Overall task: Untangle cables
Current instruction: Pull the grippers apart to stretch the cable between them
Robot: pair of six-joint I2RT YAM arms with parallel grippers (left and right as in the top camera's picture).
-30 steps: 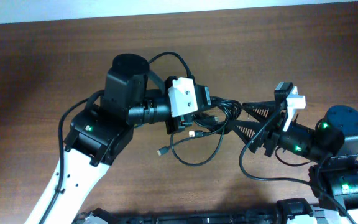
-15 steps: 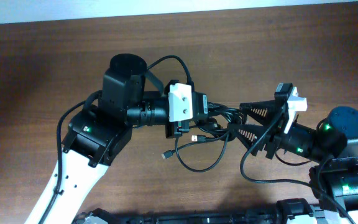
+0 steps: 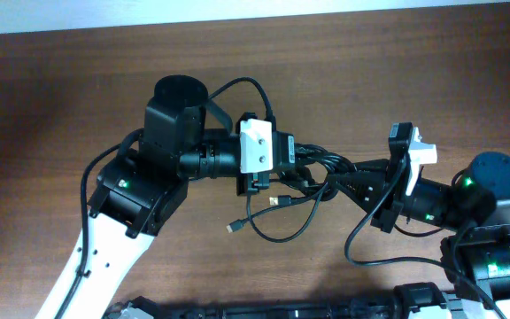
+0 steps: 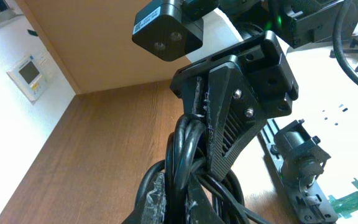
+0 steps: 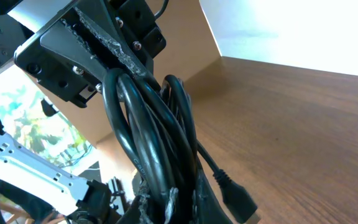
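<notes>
The cables (image 3: 321,168) are a bundle of thin black cords stretched between both grippers over the brown table. A loose loop (image 3: 283,232) hangs below the bundle, and a plug end (image 3: 235,228) hangs above the wood. My left gripper (image 3: 297,162) is shut on the bundle's left side. In the left wrist view the cords (image 4: 188,149) run up between the left gripper's (image 4: 175,193) fingers. My right gripper (image 3: 351,174) is shut on the bundle's right side. In the right wrist view the strands (image 5: 151,137) pass through the right gripper (image 5: 179,196), and a black plug (image 5: 241,200) dangles beside it.
The two arms face each other closely: the right gripper's black fingers (image 4: 229,118) fill the left wrist view, and the left gripper's fingers (image 5: 98,43) fill the top of the right wrist view. The thick arm wire (image 3: 370,252) loops below the right arm. Bare wood table (image 3: 60,89) surrounds them.
The right gripper's jaws, wide apart before, have closed on the right side of the bundle. The left arm and its grip have hardly moved.
</notes>
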